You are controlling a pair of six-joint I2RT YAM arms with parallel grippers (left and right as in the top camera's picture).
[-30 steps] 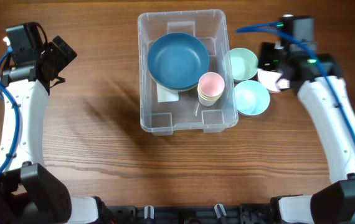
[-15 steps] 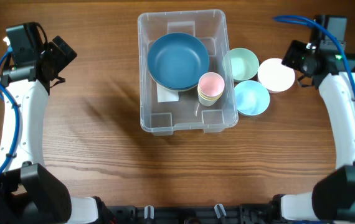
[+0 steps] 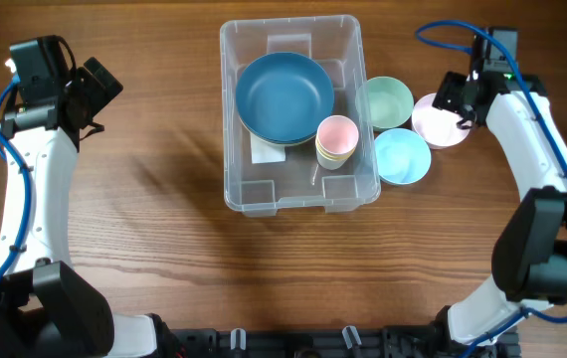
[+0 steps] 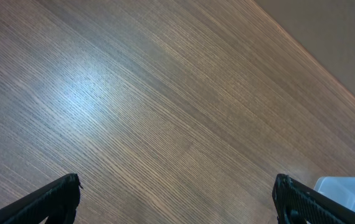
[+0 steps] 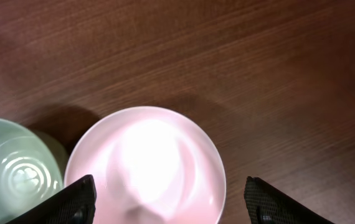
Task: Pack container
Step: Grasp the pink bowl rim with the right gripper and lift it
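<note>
The clear plastic container point(image 3: 249, 189) stands at the table's middle. Inside it lie a dark blue bowl point(image 3: 283, 96) and stacked cups, pink on top point(image 3: 337, 136), with a white label point(image 3: 266, 151) on the floor. Right of it sit a pale green bowl point(image 3: 385, 100), a light blue bowl point(image 3: 403, 157) and a pale pink bowl point(image 3: 433, 122). My right gripper point(image 3: 460, 107) is open above the pink bowl point(image 5: 145, 165), its fingers either side of it. The green bowl point(image 5: 15, 171) shows at the left of that view. My left gripper point(image 3: 93, 91) is open over bare wood point(image 4: 177, 124) at the far left.
A corner of the container point(image 4: 345, 190) shows at the right edge of the left wrist view. The three loose bowls sit close together beside the container's right wall. The rest of the wooden table point(image 3: 164, 259) bears nothing else.
My right arm swung out to the right and came back left, now over the pink bowl. The pink bowl, half hidden a second ago, stays in place. The left arm has not moved.
</note>
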